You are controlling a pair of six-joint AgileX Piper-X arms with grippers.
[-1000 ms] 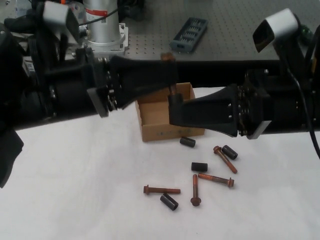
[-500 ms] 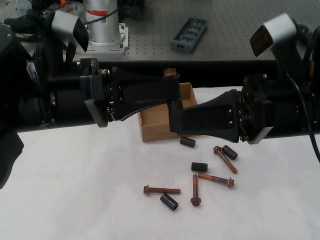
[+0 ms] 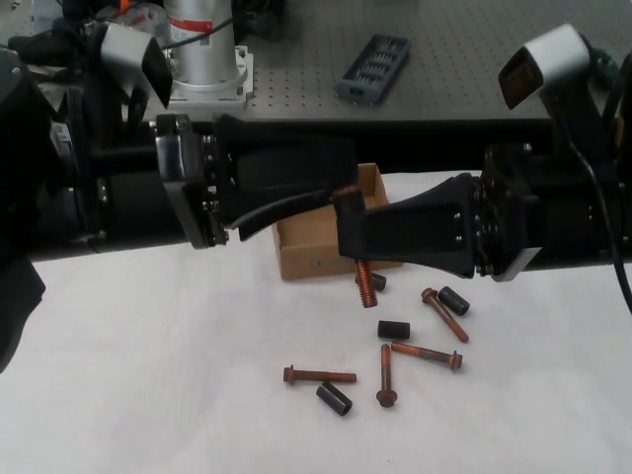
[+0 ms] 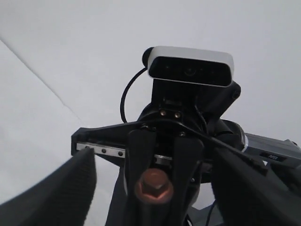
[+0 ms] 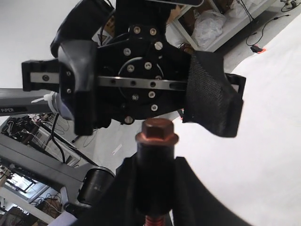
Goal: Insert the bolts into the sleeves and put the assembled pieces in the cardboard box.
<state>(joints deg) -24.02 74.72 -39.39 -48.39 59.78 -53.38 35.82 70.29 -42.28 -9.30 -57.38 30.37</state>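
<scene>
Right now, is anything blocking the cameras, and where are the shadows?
High view: the two dark arms hide part of the cardboard box; the loose bolts cast only faint shadows on the white cloth. Left wrist view: plain pale backdrop, the bolt seen head-on in the right hand. Right wrist view: that bolt stands close in front of the left hand.

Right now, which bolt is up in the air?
The bolt sticking down from the right claw, pushed through a sleeve. The other four bolts lie flat on the white cloth.
</scene>
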